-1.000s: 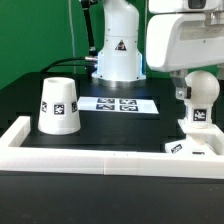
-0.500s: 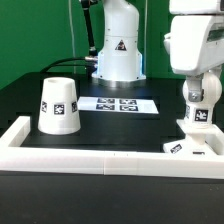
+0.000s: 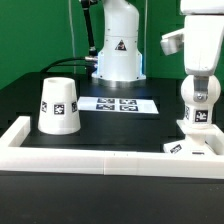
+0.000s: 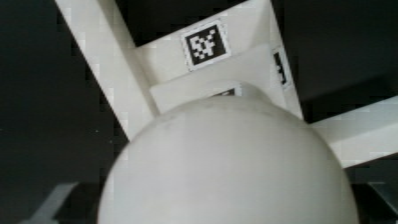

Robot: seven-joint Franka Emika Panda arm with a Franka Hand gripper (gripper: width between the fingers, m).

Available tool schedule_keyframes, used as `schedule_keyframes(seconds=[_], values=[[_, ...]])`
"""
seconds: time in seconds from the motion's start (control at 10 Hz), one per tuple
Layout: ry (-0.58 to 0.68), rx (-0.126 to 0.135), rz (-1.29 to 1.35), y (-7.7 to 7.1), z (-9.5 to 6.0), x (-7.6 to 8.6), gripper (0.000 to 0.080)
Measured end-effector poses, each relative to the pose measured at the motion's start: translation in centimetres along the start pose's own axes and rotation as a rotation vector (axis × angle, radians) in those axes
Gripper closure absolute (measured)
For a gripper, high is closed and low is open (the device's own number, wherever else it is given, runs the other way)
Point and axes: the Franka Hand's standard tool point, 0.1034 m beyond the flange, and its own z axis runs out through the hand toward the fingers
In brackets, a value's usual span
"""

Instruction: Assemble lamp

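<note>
The white lamp bulb (image 3: 201,98) stands upright on the lamp base (image 3: 196,144) at the exterior view's right, inside the white frame. My gripper (image 3: 199,76) hangs straight over the bulb's top, jaws spread to either side of it with a small gap on each side. In the wrist view the bulb (image 4: 228,165) fills the lower half, with the base (image 4: 210,48) and its tag beneath it. The white lamp hood (image 3: 58,105) stands on the table at the exterior view's left, apart from the gripper.
The marker board (image 3: 119,103) lies flat in front of the robot's pedestal (image 3: 118,55). A low white frame (image 3: 90,148) borders the table's near side and left corner.
The arm's hand has turned in place above the bulb. The bulb, base and hood have not moved.
</note>
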Motion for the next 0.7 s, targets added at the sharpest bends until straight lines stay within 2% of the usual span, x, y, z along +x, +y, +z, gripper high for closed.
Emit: schedule_keyframes(seconds=[0.4,0.7], values=[[0.001,0.002,0.090,0.30,-0.03,-0.65,0.0223],[0.004,-0.002,0.428,0.45,-0.07,-0.74,0.0223]])
